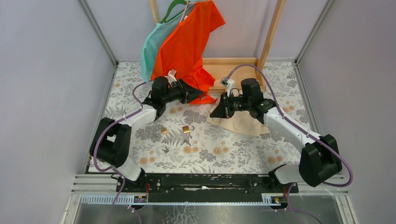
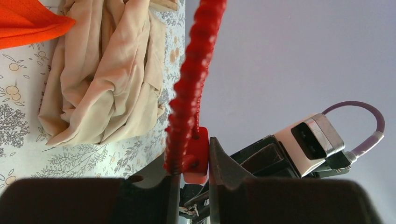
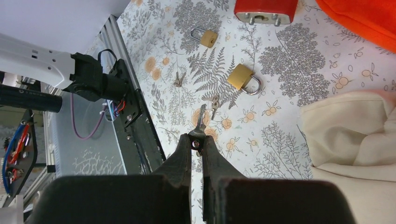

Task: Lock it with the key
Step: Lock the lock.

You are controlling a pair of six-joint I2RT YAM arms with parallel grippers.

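The left gripper (image 1: 198, 95) hovers at about 11 o'clock of the floral table's (image 1: 261, 154) middle. It is clamped on the body of a red padlock (image 2: 196, 156), which is pinched between both dark fingers (image 2: 222, 163). The lock's ribbed red cable (image 2: 194, 70) runs toward 12 o'clock in the left wrist view.

On the table, a small brass padlock (image 1: 163, 131) lies at 7 o'clock of that gripper and a larger brass padlock (image 1: 188, 128) at 6 o'clock. One loose key (image 1: 187, 140) lies just at 6 o'clock of the larger lock, and another loose key (image 1: 166, 149) at 6 o'clock of the small one. An orange shirt (image 1: 187, 42) and a teal shirt (image 1: 152, 46) hang at the table's 12 o'clock edge.

Further right, the right gripper (image 3: 197, 140) is clenched on the head of a key (image 3: 201, 119). The blade points toward 12 o'clock in the right wrist view. The red padlock sits at 1 o'clock of the key, well apart (its underside faces the key). A beige cloth (image 1: 243, 123) lies beneath the right gripper.
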